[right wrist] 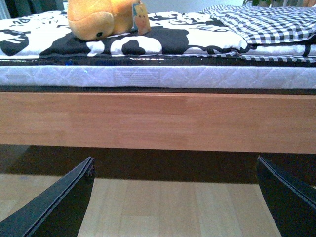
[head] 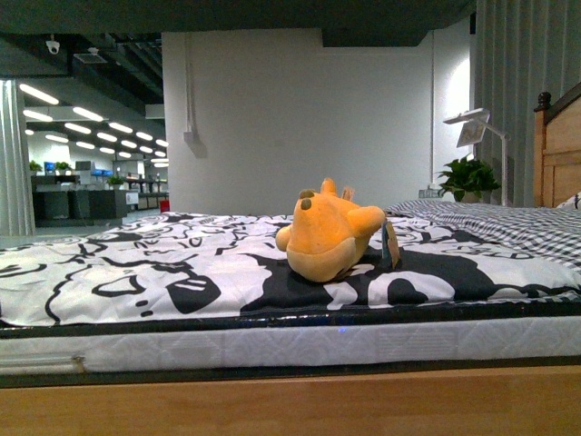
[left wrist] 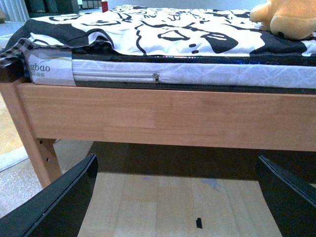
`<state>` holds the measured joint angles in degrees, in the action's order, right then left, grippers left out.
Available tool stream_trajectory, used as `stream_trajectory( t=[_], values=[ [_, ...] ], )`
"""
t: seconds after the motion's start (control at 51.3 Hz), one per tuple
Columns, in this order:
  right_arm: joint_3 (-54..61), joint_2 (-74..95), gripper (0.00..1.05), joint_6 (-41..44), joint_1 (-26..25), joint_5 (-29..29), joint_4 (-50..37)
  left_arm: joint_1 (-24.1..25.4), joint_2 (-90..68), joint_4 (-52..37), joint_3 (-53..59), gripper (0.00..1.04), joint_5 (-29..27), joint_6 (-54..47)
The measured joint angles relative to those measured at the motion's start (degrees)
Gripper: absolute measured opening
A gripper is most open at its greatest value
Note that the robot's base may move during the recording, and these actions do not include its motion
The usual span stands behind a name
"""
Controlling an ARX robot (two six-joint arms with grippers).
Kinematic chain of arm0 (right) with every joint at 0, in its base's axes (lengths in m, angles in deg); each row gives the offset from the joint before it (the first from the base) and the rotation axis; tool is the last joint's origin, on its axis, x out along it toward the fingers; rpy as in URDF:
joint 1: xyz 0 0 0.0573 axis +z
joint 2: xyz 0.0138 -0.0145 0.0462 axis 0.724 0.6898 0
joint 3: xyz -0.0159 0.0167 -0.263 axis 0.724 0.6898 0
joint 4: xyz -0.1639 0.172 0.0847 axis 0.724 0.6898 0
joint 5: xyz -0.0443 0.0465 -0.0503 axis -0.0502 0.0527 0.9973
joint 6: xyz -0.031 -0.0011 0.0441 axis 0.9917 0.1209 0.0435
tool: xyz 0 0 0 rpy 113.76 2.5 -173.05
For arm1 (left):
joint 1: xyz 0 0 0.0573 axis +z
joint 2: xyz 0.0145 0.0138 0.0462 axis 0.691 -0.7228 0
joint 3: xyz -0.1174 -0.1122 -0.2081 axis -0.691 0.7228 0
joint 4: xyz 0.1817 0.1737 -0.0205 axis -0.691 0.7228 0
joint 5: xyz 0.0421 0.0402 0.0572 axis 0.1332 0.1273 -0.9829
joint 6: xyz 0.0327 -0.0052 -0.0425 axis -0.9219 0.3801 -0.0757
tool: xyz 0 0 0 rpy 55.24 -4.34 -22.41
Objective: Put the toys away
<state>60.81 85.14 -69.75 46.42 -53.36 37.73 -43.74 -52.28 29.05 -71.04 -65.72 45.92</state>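
Note:
An orange-yellow plush toy [head: 329, 231] lies on the bed's black-and-white sheet [head: 136, 272], near the front edge, with a hang tag at its side. It also shows in the left wrist view as the plush toy [left wrist: 289, 19] and in the right wrist view as the plush toy [right wrist: 98, 19]. My left gripper [left wrist: 175, 197] hangs open below the bed rail, over the wooden floor, nothing between its fingers. My right gripper [right wrist: 175, 197] is likewise open and low, in front of the bed frame. Neither arm shows in the front view.
The wooden bed rail [left wrist: 168, 116] and white mattress side [right wrist: 158, 77] stand between both grippers and the toy. A checked blanket [head: 508, 222] covers the bed's right part, by a wooden headboard [head: 556, 150]. A potted plant [head: 467, 177] and lamp [head: 477, 127] stand behind.

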Motion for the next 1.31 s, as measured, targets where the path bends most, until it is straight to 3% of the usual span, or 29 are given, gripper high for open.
stream_trajectory(
  t=[0.955, 0.975, 1.033, 1.111, 1.189, 1.306],
  values=[
    [0.0, 0.02, 0.98, -0.02, -0.02, -0.02, 0.0, 0.0, 0.0, 0.0, 0.0, 0.99, -0.04, 0.0],
    [-0.13, 0.5, 0.98, -0.57, -0.55, -1.44, 0.44, 0.0, 0.0, 0.0, 0.0, 0.99, -0.04, 0.0],
    [-1.42, 5.07, 0.98, -4.7, -5.05, -14.08, 0.31, 0.0, 0.0, 0.0, 0.0, 0.99, -0.07, 0.0],
    [-3.98, 13.97, 0.98, -8.31, -8.33, -22.14, -5.88, 0.0, 0.0, 0.0, 0.0, 0.99, -0.04, 0.0],
    [-7.74, 22.95, 0.98, -10.01, -8.15, -22.36, -14.32, 0.0, 0.0, 0.0, 0.0, 0.99, -0.07, 0.0],
    [-15.3, 35.87, 0.98, -10.84, -4.96, -17.97, -24.17, 0.0, 0.0, 0.0, 0.0, 0.99, -0.04, 0.0]
  ],
)
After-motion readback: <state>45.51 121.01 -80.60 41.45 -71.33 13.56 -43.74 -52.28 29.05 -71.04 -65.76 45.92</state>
